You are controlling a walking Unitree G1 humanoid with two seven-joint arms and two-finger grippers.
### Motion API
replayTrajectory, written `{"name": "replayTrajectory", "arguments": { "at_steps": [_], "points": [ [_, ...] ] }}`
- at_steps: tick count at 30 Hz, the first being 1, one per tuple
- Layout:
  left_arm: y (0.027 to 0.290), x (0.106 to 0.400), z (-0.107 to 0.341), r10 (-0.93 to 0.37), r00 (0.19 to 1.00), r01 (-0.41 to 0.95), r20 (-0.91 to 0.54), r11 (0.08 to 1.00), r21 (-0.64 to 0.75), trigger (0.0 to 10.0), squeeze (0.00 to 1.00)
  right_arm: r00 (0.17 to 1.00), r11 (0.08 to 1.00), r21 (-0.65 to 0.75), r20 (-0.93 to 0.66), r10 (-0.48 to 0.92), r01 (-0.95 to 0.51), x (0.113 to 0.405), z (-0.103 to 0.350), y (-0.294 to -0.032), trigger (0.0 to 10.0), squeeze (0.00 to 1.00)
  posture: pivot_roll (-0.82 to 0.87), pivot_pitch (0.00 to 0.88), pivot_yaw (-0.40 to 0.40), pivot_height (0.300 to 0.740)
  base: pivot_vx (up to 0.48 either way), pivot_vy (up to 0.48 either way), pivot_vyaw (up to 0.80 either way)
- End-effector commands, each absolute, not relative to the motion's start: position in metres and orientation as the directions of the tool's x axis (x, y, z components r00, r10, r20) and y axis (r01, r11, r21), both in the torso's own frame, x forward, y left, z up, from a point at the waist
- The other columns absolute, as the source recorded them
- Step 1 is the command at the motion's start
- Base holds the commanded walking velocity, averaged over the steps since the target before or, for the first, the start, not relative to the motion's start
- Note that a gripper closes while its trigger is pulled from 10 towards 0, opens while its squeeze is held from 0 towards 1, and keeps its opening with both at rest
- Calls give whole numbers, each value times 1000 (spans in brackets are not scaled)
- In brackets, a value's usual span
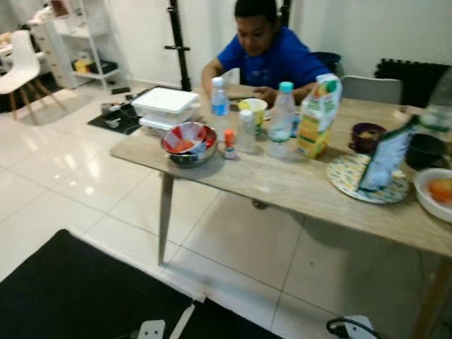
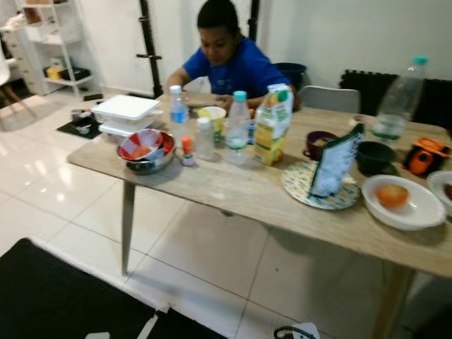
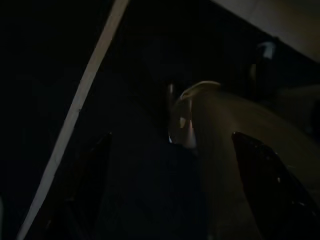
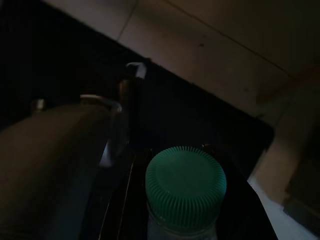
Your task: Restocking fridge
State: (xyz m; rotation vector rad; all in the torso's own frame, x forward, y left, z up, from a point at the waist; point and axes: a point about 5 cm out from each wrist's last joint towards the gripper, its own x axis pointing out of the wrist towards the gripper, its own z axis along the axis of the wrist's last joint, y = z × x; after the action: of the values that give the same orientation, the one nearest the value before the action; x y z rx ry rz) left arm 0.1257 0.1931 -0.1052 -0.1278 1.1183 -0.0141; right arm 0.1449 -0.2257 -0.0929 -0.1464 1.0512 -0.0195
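1. Hanging low over the dark mat, the left pincer (image 3: 170, 185) is spread open, empty.
2. The right pincer (image 4: 182, 200) clamps a green-capped bottle (image 4: 185, 187), upright.
3. More bottles wait on the worktop (image 2: 233, 187) ahead.

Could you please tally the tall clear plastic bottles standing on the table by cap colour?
Blue-capped bottle: 1
Teal-capped bottles: 2
Total: 3
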Motion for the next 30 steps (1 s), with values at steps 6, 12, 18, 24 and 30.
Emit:
{"name": "replayTrajectory", "arguments": {
  "at_steps": [6,12,18,24,30],
  "points": [
    [197,130,-103,-65,448,-45,-892,994,-95,10000,0,453,991,-122,-887,-85,-52,131,-99,-224,10000,0,-23,39,-2,740,-318,0,0],
    [197,130,-103,-63,448,-42,-892,995,-92,10000,0,448,992,-115,-890,-81,-49,130,-99,-223,10000,0,-19,37,-2,740,-319,0,0],
    [198,129,-103,-65,444,-33,-894,996,-89,10000,0,444,992,-117,-892,-84,-49,130,-99,-223,10000,0,-23,29,-5,740,-321,0,0],
    [197,129,-104,-68,444,-31,-894,995,-91,10000,0,441,992,-121,-893,-89,-46,131,-99,-225,10000,0,-23,22,-11,740,-322,0,0],
    [194,131,-103,-67,449,-42,-891,994,-96,10000,0,436,990,-127,-896,-89,-60,132,-98,-228,10000,0,-27,17,-15,740,-211,0,-204]
  ]
}}
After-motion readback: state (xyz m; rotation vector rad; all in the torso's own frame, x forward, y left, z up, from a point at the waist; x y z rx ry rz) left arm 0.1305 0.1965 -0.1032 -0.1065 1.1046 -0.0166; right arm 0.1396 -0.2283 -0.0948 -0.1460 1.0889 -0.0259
